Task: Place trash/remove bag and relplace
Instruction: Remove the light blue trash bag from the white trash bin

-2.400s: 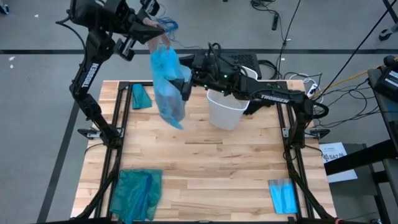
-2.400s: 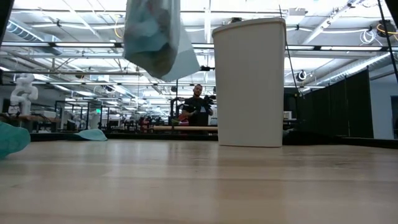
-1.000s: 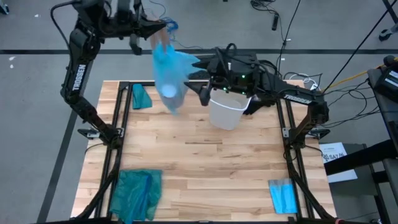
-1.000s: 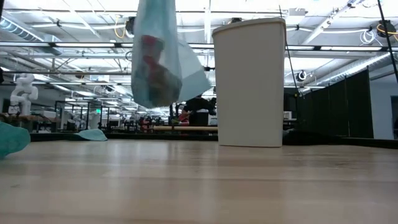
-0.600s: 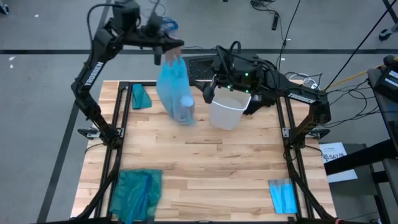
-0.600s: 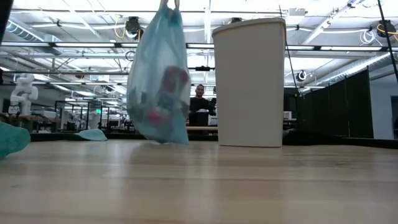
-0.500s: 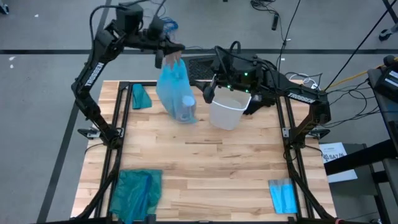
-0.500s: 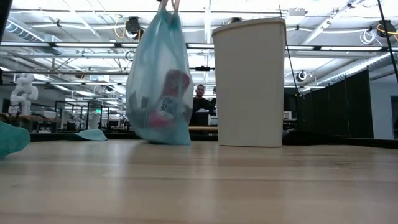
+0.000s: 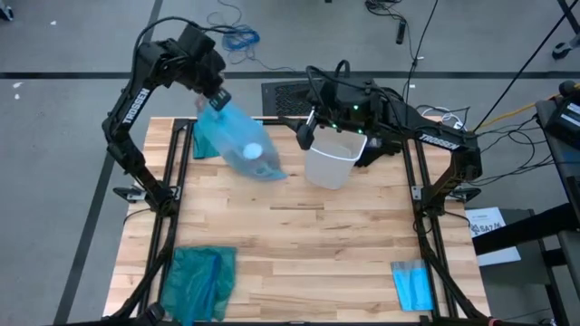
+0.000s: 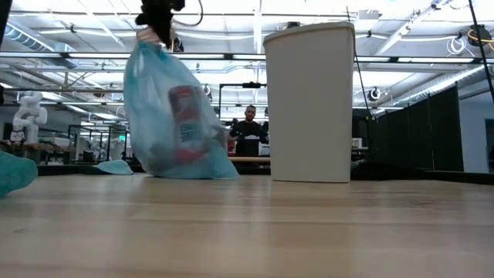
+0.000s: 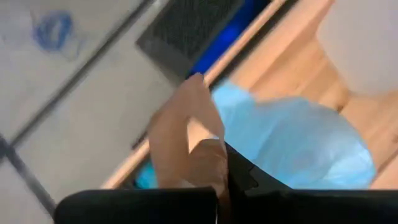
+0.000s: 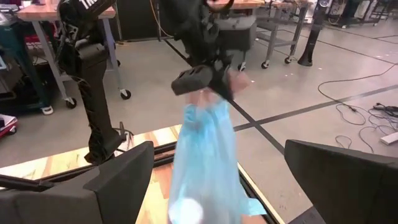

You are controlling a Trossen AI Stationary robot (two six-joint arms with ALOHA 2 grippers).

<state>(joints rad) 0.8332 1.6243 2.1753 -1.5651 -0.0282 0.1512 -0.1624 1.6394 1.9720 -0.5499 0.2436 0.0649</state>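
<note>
The light-blue bag (image 9: 237, 149) hangs from my left pincer (image 9: 216, 98), its gathered neck pinched between my fingers while its full bottom rests on the desk (image 9: 299, 244) below and slightly forward of that pincer. Through the thin plastic I see trash inside: a red-and-white bottle (image 10: 183, 122) standing nearly upright, and from above a white round spot (image 9: 254, 151) that may be its end. In my left wrist view the bag (image 11: 298, 143) spreads out just past my fingers (image 11: 186, 149), over the wood near the desk's far edge.

Just beside the bag, on the side toward my right arm, stands the white bin (image 9: 330, 158), upright and unlined. My right pincer (image 9: 308, 127) hovers at the bin's rim, on the side facing the bag, with its 2 fingers spread apart and holding nothing.

Close to my left pincer, a small teal sheet (image 9: 207, 140) lies at the desk's far left edge, partly behind the bag. A darker teal-green bag (image 9: 198, 281) lies at the near left corner, and a small folded blue sheet (image 9: 412, 283) at the near right corner. A person (image 10: 248, 133) stands in the room beyond the desk.
</note>
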